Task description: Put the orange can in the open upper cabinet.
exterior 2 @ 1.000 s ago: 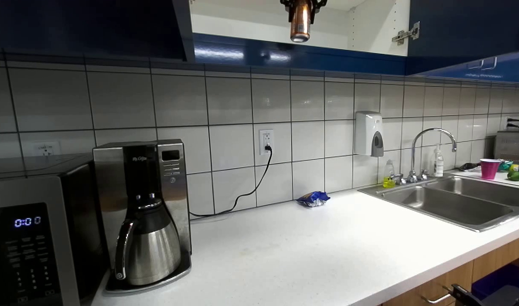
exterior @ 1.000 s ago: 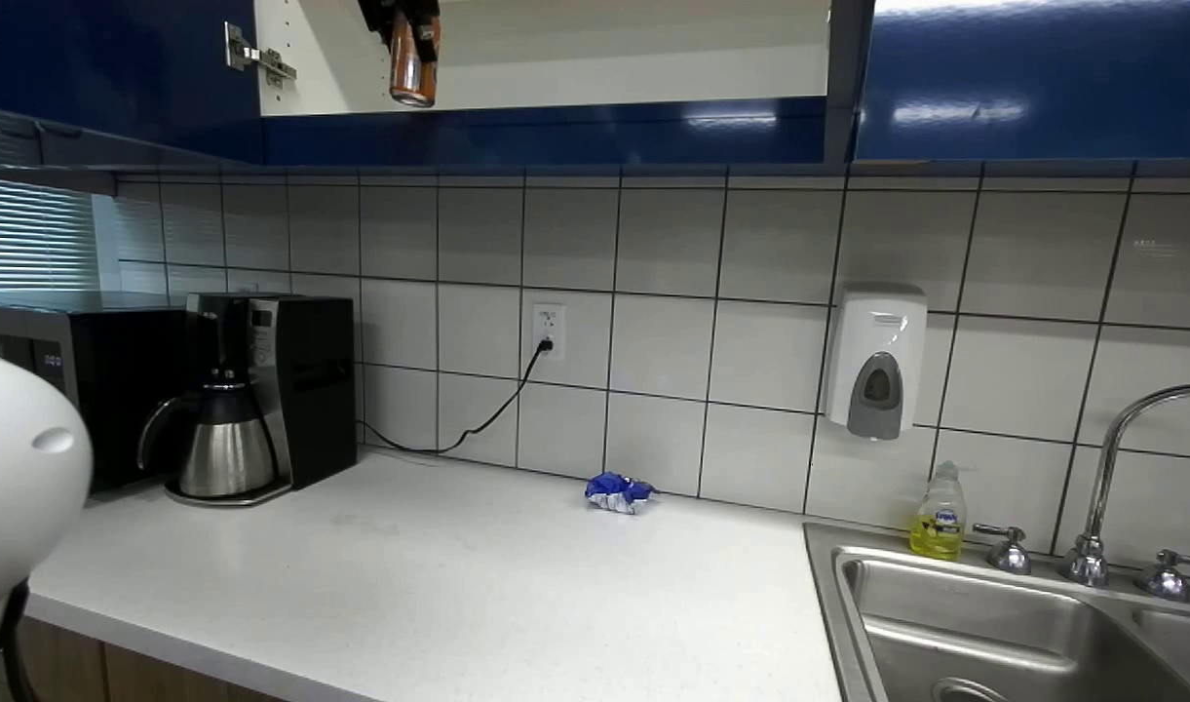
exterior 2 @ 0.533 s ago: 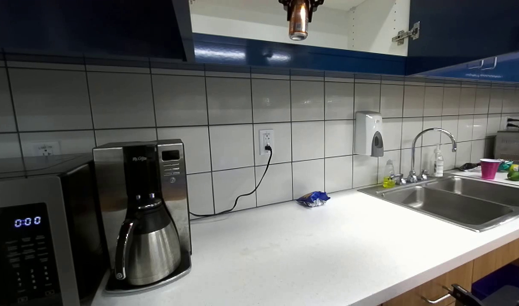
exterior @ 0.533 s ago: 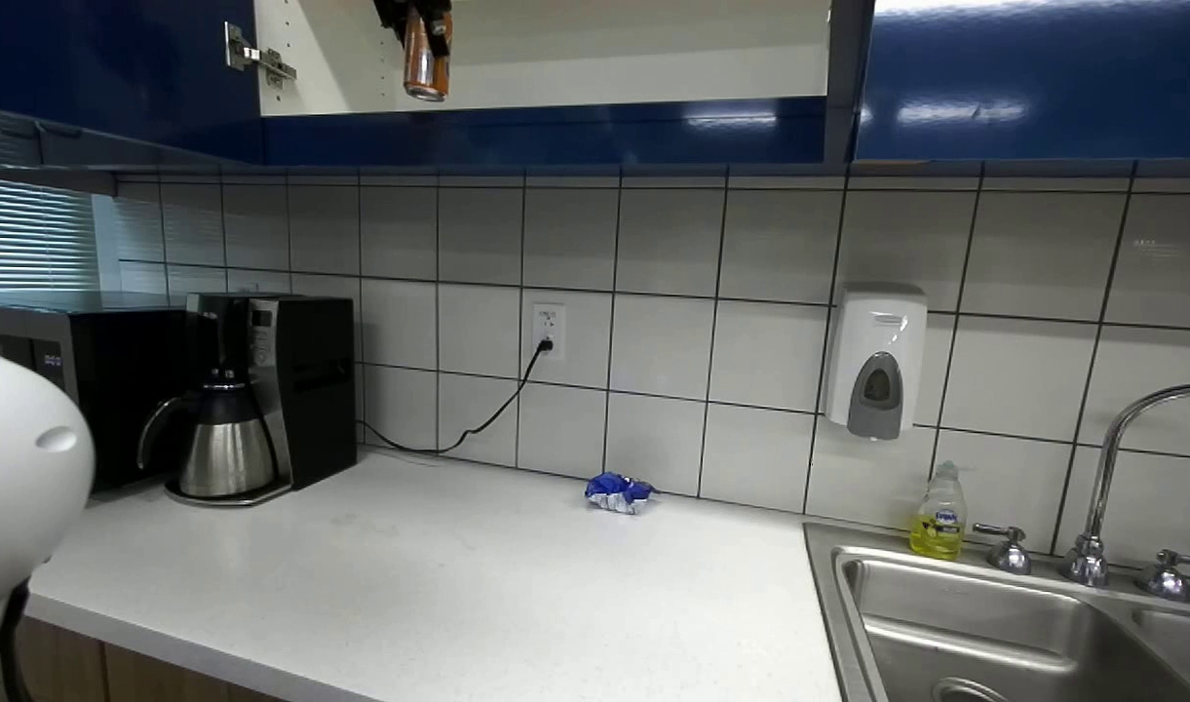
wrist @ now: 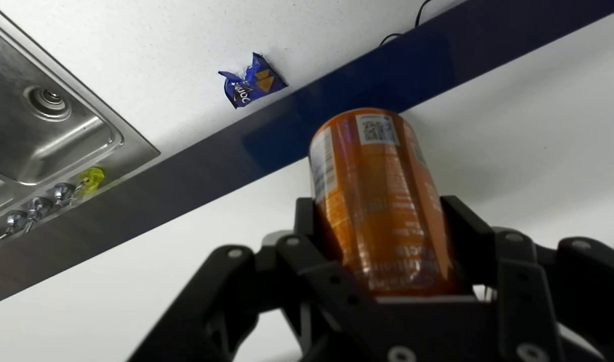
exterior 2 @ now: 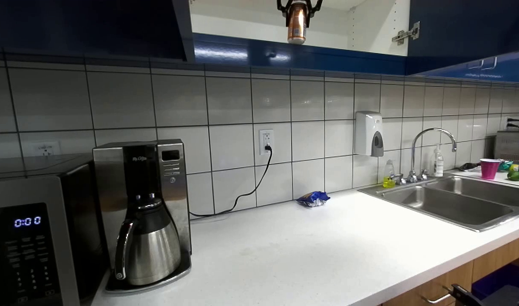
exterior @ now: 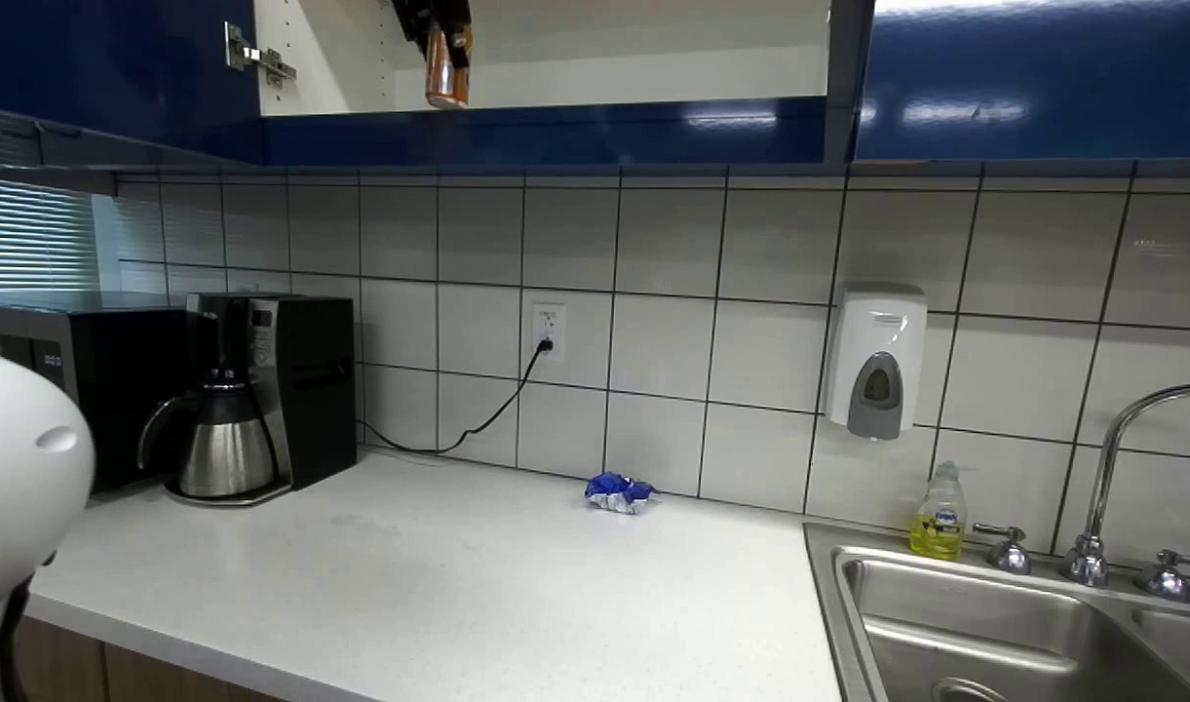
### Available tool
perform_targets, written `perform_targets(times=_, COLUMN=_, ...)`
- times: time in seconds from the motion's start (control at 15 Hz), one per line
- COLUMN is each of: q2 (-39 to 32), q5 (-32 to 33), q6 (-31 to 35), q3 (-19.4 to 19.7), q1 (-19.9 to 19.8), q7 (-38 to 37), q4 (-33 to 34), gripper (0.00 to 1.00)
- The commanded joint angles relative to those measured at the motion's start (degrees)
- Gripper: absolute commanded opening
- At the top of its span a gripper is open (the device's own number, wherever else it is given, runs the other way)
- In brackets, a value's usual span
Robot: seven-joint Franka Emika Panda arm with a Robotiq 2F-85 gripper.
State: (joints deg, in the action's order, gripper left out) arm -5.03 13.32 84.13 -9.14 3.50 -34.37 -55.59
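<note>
One orange can (wrist: 372,166) hangs clamped in the end effector (wrist: 379,211) at the mouth of the open cabinet (exterior: 653,58), its base near the glossy blue lip (exterior: 575,136). If released too far out, the smooth, rounded can could tip off that lip onto the white, speckled table (wrist: 161,50).

One orange can (wrist: 379,206), one blue wrapper (exterior 2: 313,199), one coffee maker (exterior 2: 142,178) and one microwave (exterior 2: 51,231) show. There are two basins (exterior 2: 446,208), two bottles (exterior 2: 389,180), one faucet (exterior: 1102,478), one cup (exterior 2: 490,170) and one soap dispenser (exterior: 877,361).
</note>
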Motion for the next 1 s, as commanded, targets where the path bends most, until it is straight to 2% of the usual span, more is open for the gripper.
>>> perform_targets(times=0.0, q2=-3.9, q5=2.1, q6=-2.9, q3=-0.1, q1=0.7, q7=-1.4, q4=7.2, gripper=0.38)
perform_targets(times=0.87, q2=-11.2, q5=3.6, q6=-5.6, q3=0.3, q1=0.9, q7=-1.5, q4=16.5, gripper=0.38)
perform_targets(times=0.93, q2=-11.5, q5=3.6, q6=-5.7, q3=0.3, q1=0.9, q7=-1.3, q4=16.9, gripper=0.88)
